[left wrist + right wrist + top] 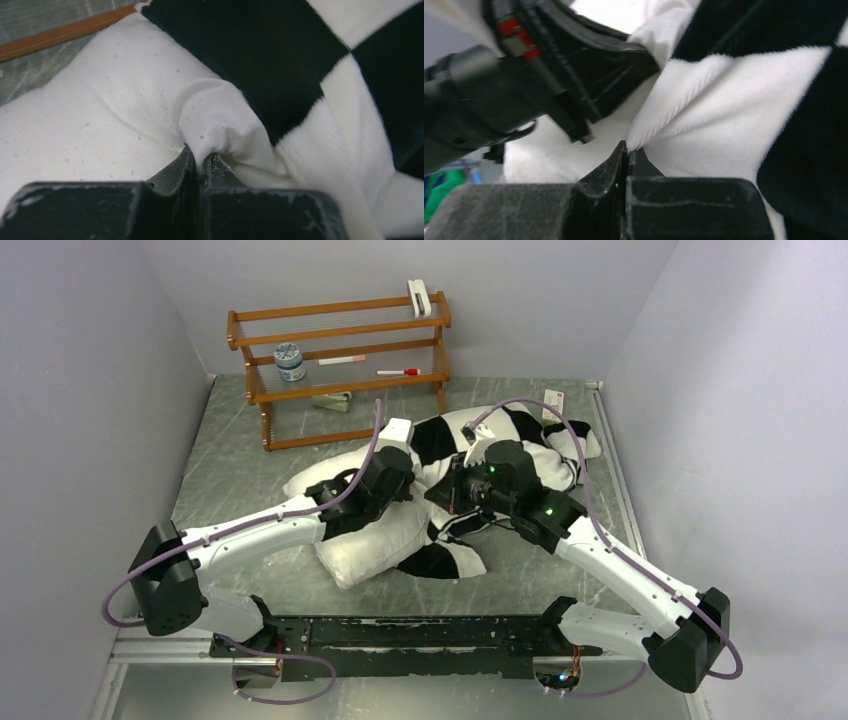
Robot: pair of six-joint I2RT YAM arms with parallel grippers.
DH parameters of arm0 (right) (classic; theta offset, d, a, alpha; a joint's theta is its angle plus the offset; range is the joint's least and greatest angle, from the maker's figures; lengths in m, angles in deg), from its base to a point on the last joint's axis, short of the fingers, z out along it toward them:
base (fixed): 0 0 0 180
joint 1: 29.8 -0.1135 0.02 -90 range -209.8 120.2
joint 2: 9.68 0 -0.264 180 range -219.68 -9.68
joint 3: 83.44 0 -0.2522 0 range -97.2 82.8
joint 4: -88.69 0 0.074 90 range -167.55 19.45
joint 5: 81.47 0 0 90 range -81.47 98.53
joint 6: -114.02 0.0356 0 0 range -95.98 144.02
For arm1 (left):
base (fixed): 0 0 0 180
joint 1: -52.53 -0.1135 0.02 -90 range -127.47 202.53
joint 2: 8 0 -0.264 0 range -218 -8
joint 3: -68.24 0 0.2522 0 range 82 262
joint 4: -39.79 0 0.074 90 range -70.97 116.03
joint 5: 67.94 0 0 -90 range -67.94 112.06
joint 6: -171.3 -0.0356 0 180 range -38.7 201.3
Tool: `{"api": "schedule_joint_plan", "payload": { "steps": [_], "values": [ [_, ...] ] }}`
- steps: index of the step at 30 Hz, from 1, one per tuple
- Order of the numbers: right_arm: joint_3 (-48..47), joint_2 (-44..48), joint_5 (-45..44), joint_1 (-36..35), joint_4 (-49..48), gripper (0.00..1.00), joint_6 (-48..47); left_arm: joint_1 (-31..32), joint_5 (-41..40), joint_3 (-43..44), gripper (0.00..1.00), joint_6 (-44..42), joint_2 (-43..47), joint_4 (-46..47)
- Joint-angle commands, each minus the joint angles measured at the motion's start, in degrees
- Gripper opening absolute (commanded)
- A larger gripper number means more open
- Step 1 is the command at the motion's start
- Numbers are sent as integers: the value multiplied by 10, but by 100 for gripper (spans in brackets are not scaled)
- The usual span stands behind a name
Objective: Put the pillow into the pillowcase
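The plain white pillow lies mid-table, its far right part under the black-and-white checkered pillowcase. My left gripper sits at the pillowcase's edge. In the left wrist view this gripper is shut on a pinched fold of the pillow's smooth white cloth, right beside the pillowcase's black square. My right gripper is close to the left one. The right wrist view shows it shut on the rim of a plush white square of the pillowcase.
A wooden rack stands at the back left, holding a jar and a red marker, with a white clip on top. A small white tag-like item lies behind the pillowcase. Walls close in on three sides.
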Motion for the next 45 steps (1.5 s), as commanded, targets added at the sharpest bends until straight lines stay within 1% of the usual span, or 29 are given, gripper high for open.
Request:
{"api": "schedule_joint_plan", "payload": {
  "steps": [1,3,5,6,8,9,10,13,15,17,20,23,25,30,32,34,35,38,39,40,42,44,45],
  "values": [
    [31,25,186,-10,-166,0,90,-4,-57,-2,5,34,-10,74],
    [74,40,183,-10,-197,0,115,-5,-68,-19,5,46,-20,84],
    [132,60,151,-10,-216,0,140,-5,-63,-31,5,62,-29,87],
    [154,67,125,-9,-203,0,141,-5,-38,-38,5,64,-29,96],
    [177,72,57,-9,-141,0,129,-5,20,-40,5,61,-22,102],
    [178,76,16,-9,-90,5,122,-5,46,-34,5,60,-18,89],
    [173,81,-23,-9,-58,12,115,-5,68,-22,10,66,-12,62],
    [117,87,-109,-10,19,31,92,-6,113,-5,36,55,24,-6],
    [61,75,-144,-10,58,34,71,-8,118,-2,50,41,60,-48],
    [2,47,-147,-10,74,37,43,-28,140,0,60,24,93,-87],
    [-57,-1,-166,-10,86,39,21,-78,189,14,66,11,115,-132],
    [-119,-60,-205,-10,94,41,-11,-107,179,24,71,-6,116,-156],
    [-168,-104,-220,-10,93,42,-42,-135,191,27,73,-15,109,-164],
    [-283,-228,-260,-11,108,46,-106,-229,253,-2,80,-39,87,-143],
    [-314,-272,-277,-11,103,48,-129,-251,275,-26,82,-46,82,-124],
    [-343,-315,-287,-11,99,50,-154,-260,291,-48,88,-53,71,-104],
    [-359,-335,-283,-11,99,50,-167,-261,296,-60,88,-51,62,-94],
    [-401,-399,-294,-11,112,51,-194,-263,327,-88,86,-34,31,-74],
    [-411,-416,-298,-11,119,52,-198,-263,337,-99,83,-31,25,-63],
    [-419,-429,-302,-11,125,52,-200,-263,348,-111,78,-26,24,-51],
    [-425,-452,-302,-10,125,53,-208,-262,366,-136,55,-17,33,-25],
    [-435,-471,-294,-10,131,54,-215,-262,371,-153,25,-10,49,-7],
    [-443,-481,-293,-10,134,54,-215,-262,376,-159,14,-12,58,4]
  ]
}}
